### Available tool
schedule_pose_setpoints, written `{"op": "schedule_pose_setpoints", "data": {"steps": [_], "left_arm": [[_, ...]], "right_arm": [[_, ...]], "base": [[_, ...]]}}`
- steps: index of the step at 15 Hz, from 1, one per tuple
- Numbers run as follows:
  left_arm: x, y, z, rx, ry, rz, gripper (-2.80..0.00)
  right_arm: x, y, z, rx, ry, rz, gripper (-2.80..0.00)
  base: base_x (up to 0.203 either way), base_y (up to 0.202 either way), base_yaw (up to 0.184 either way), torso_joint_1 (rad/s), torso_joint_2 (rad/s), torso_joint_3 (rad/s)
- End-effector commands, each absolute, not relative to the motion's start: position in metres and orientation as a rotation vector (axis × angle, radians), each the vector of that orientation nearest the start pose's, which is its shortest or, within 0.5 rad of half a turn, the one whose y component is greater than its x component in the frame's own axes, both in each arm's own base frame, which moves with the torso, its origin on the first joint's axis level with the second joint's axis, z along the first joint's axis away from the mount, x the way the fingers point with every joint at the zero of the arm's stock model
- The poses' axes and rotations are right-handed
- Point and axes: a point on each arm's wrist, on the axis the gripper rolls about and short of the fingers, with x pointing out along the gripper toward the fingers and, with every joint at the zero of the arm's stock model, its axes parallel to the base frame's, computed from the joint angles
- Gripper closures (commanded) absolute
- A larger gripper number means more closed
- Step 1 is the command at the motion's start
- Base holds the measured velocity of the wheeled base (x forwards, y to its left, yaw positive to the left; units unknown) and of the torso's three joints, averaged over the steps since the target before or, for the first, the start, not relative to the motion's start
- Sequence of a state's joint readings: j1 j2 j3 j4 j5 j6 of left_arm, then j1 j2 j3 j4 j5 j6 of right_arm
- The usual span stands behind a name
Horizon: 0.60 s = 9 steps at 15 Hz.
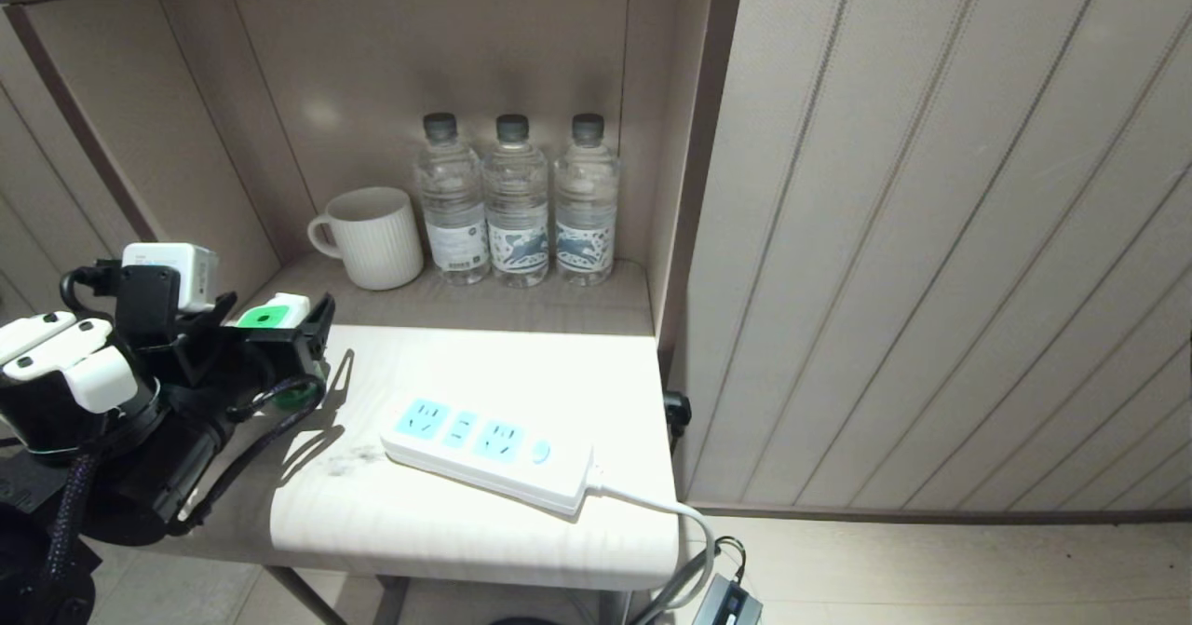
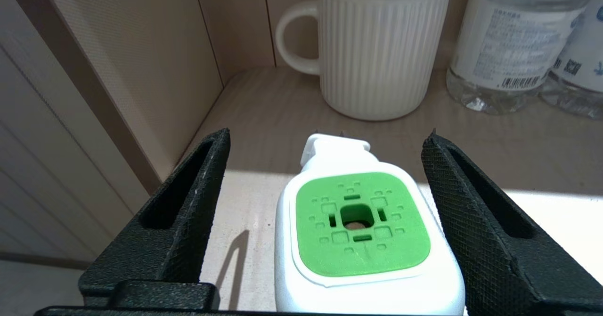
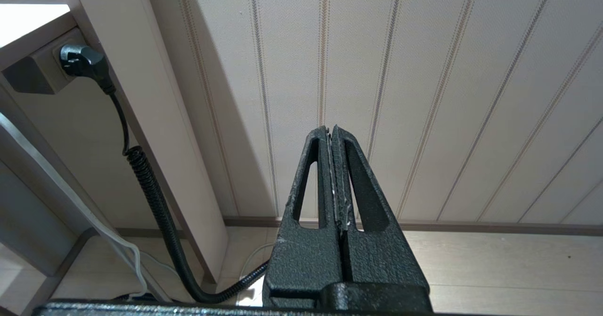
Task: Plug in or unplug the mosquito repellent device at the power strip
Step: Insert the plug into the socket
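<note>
The left hand (image 1: pixel 289 346) sits released around the white, green-faced mosquito repellent device (image 2: pixel 362 231), standing lower left on the pale worktop (image 1: pixel 521 532), well apart from the white, blue-socketed power strip (image 1: pixel 489 455). Best to lift straight clear without nudging it. Right hand (image 3: pixel 332 134) is clenched, parked.

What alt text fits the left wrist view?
Open black left gripper straddles the white mosquito repellent device with green square face, standing on the pale table; a ribbed white mug stands behind.

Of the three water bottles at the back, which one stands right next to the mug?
The leftmost water bottle, beside the mug; the middle and right bottles stand farther along the row.
</note>
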<state>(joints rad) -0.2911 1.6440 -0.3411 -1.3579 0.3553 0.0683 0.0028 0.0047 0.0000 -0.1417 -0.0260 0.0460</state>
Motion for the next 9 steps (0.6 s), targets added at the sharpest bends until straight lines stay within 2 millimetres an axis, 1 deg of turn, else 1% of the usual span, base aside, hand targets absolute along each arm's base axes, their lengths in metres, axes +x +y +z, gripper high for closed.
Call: {"op": "schedule_pose_setpoints", "data": {"steps": [1,4,9], "left_arm": [[0.2317,-0.0614,0.1587,0.044,-0.068,0.068,-2.80],[0.2287,-0.0608,0.1602,0.023,-0.112,0.088,-2.80],[0.2236,-0.0634,0.1529,-0.010,-0.104,0.111,-2.80]], "right_arm": [[-0.0234,-0.0007,0.0902,0.048,-0.139,-0.020,0.00],[-0.0234,-0.0007,0.0902,0.048,-0.139,-0.020,0.00],[-0.0234,-0.0007,0.0902,0.048,-0.139,-0.020,0.00]], "base": [[0.000,0.000,0.000,0.000,0.00,0.000],[0.000,0.000,0.000,0.000,0.00,0.000],[0.000,0.000,0.000,0.000,0.00,0.000]]}}
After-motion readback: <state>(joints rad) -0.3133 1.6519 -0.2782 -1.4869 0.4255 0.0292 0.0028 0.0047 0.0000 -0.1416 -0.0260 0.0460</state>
